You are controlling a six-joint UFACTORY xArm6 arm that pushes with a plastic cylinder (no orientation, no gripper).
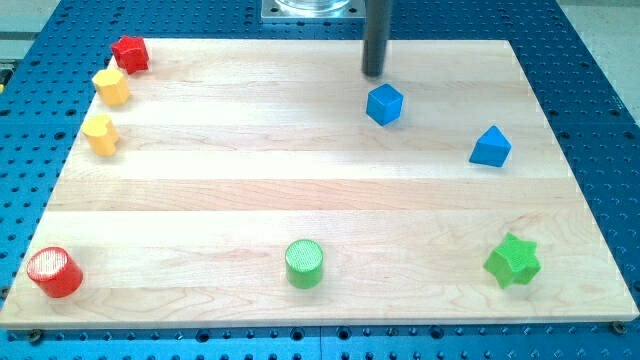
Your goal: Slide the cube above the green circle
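My tip [374, 74] just above blue cube [384, 104], apparently not touching; no gripper, nothing held. Green circle [304, 264] near view's bottom. Push cube down-left, centred, stop short of circle.

My tip [374, 74] stands just above the blue cube [384, 104] near the view's top; the green circle [304, 264] lies well below, slightly left.

Pale wood board [200, 190] with faint grain stripes, sitting on a blue dotted table [600, 90]. Blue cube [384, 104], blue triangle-ish block [490, 147], green cylinder [304, 263], green star [512, 261], red cylinder [54, 272], red block [130, 53], two yellow blocks [111, 86] [100, 134]. Rod's dark grey.
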